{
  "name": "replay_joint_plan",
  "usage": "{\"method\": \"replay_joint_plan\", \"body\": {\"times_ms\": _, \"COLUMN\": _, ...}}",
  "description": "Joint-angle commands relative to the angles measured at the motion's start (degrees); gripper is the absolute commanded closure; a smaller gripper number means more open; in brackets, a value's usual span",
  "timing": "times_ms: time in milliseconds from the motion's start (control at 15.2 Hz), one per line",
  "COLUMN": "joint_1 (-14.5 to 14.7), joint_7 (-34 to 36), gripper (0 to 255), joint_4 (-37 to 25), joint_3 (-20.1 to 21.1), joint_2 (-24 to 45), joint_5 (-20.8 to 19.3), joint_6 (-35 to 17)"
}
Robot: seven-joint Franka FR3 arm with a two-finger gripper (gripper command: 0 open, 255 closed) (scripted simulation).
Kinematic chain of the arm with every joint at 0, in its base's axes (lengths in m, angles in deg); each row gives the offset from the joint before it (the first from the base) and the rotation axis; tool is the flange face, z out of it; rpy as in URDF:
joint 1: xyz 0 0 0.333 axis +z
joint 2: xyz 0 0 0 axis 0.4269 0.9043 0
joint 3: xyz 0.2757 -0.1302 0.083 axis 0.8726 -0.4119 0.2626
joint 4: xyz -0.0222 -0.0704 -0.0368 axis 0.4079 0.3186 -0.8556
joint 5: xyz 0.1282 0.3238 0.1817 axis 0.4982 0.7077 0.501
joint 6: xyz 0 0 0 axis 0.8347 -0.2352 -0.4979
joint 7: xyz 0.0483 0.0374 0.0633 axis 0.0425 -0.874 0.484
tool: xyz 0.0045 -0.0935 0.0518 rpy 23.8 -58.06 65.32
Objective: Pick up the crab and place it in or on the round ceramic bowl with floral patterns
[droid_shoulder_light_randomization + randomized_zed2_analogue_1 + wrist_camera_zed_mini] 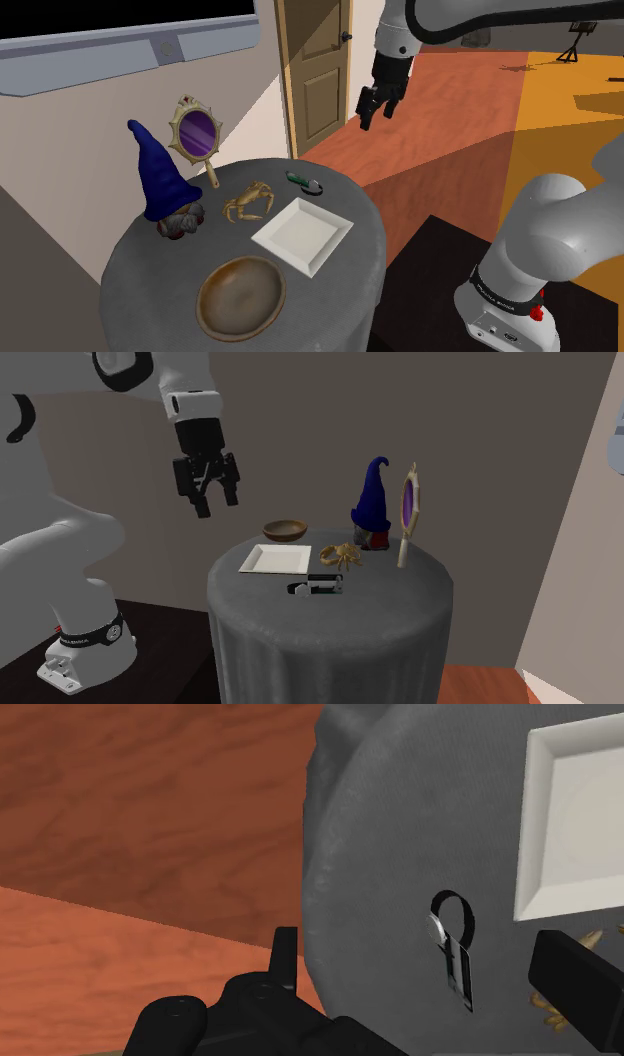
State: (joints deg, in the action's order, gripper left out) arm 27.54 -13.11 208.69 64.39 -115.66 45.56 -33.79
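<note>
Shoulder view: the tool [374, 108] hangs wide and empty over the wood floor [450, 120] beside the grey round table [365, 255].

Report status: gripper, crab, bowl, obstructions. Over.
Gripper open, empty, high off the table edge. Crab on the table between gnome and white plate. Brown bowl empty. Nothing over the crab.

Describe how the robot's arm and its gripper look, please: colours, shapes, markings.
The arm is made of thick, rounded white links with dark joints. Near its foot runs a black band with small white lettering, too small to read, and a small red part sits close by. The gripper is all black and blocky, with two flat fingers. No loose cables show.
</note>
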Motion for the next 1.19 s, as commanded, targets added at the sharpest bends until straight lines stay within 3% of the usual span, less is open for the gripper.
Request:
{"method": "replay_joint_plan", "body": {"times_ms": 0, "joint_1": 0.7, "joint_7": 2.5, "gripper": 0, "joint_4": 0.4, "joint_3": 1.9, "joint_2": 2.1, "joint_5": 1.3, "joint_6": -2.7}}
{"method": "replay_joint_plan", "body": {"times_ms": 594, "joint_1": 3.0, "joint_7": 12.4, "gripper": 0, "joint_4": -1.4, "joint_3": 9.8, "joint_2": 14.1, "joint_5": 4.7, "joint_6": -13.8}}
{"method": "replay_joint_plan", "body": {"times_ms": 1122, "joint_1": 4.0, "joint_7": 21.9, "gripper": 0, "joint_4": -8.1, "joint_3": 16.4, "joint_2": 28.1, "joint_5": 3.6, "joint_6": -22.0}}
